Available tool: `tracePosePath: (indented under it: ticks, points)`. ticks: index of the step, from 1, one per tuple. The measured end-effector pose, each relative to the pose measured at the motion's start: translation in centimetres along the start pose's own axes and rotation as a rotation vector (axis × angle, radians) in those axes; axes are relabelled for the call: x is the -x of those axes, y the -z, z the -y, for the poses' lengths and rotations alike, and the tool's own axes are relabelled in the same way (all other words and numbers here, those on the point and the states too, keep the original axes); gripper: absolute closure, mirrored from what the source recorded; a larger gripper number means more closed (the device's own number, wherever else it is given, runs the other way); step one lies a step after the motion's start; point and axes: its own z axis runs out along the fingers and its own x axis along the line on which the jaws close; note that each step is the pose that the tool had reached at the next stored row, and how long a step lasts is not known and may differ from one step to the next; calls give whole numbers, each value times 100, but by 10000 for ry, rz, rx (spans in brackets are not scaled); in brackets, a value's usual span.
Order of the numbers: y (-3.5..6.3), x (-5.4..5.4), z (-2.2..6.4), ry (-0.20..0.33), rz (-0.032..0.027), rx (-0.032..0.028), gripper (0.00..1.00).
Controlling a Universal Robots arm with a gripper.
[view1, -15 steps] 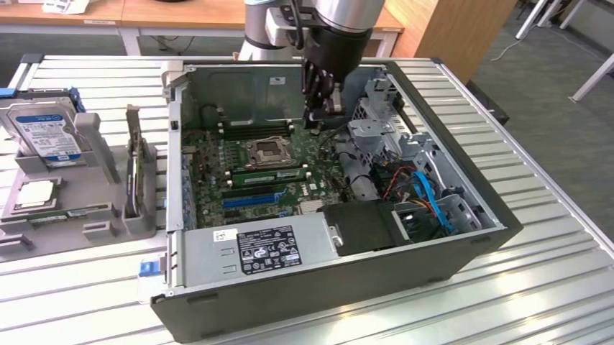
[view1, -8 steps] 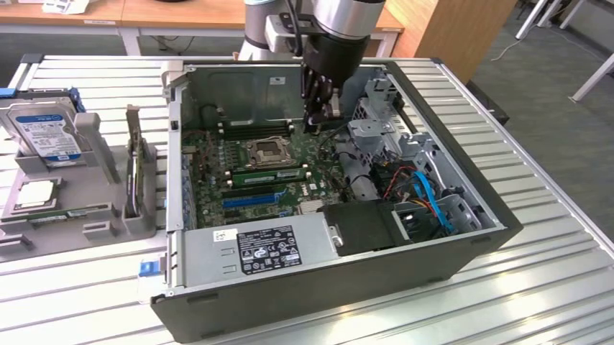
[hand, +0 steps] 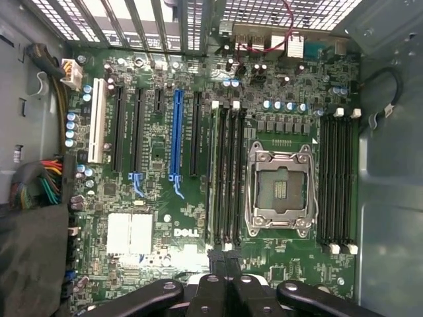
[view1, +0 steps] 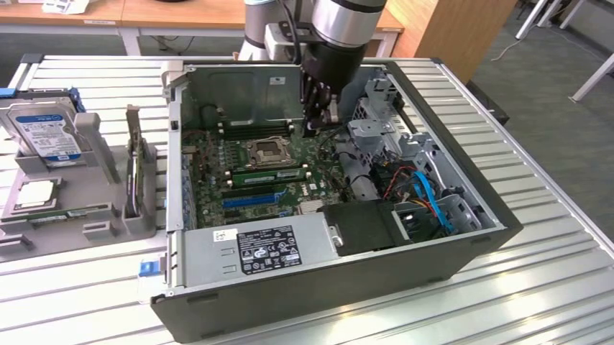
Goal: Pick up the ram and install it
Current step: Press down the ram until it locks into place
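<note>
One gripper point(view1: 320, 129) point(hand: 225, 259): clenched, its black fingertips pressed together, hanging inside the open computer case point(view1: 336, 287) above the motherboard point(hand: 155, 155), over the end of a memory-slot bank that lies toward the exterior view's right.
ram point(view1: 269, 175) point(hand: 213, 172): a green stick standing on edge in that bank, on the side nearest the expansion slots. The fingertips do not touch it.
CPU socket point(view1: 264, 151) point(hand: 279, 188): a metal frame just on the far side of the ram's bank, with black slots on both sides.
blue expansion slot point(view1: 254, 199) point(hand: 176, 132): on the near side of the ram.
power supply point(view1: 254, 248): a silver box with a black label at the case's near edge.
grey rack point(view1: 96, 230): outside the case at the exterior view's left, on the slatted table point(view1: 537, 287).
hard drive point(view1: 43, 129): blue-labelled, at the rack's far end.
</note>
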Motion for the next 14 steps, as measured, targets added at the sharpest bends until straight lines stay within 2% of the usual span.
tracePosePath:
  ticks: [14]
  points:
    - [-237, -18, 13, 0, 0, -1, 90]
